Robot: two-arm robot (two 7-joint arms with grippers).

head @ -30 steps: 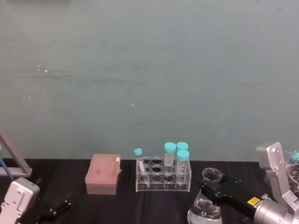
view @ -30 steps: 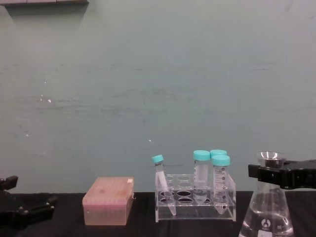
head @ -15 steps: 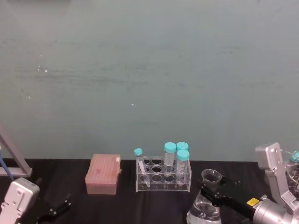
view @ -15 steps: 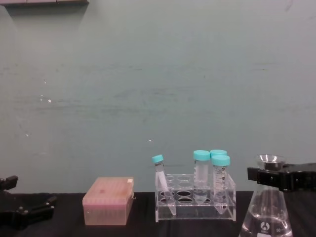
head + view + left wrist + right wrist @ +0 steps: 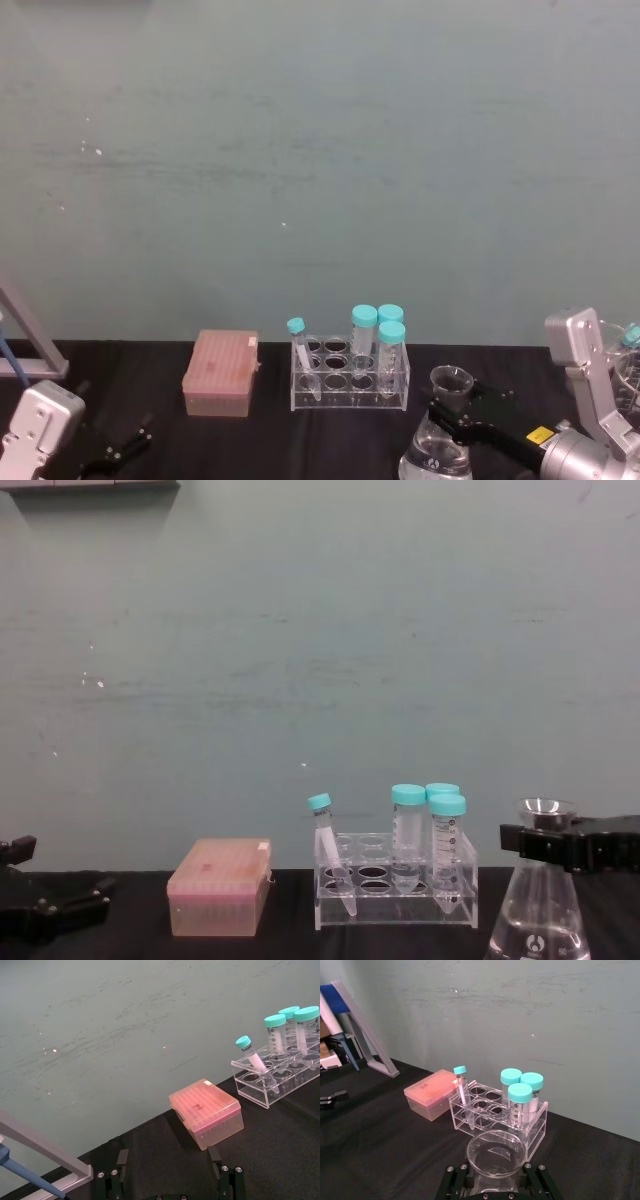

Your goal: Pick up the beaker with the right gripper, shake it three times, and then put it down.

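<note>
Glass beaker (image 5: 541,910) sits gripped at the neck by the right claw (image 5: 565,846), low at the desk's (image 5: 330,440) right beside the rack (image 5: 395,880), so whether shakes remain can't be told; the left claw (image 5: 45,912) rests part-open, empty, far left.

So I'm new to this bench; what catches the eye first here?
The right pincer is clamped on the neck of the beaker at the table's right front. Left of it, a clear rack holds teal-capped tubes, with a pink box further left. The left pincer sits low at the front left.
</note>
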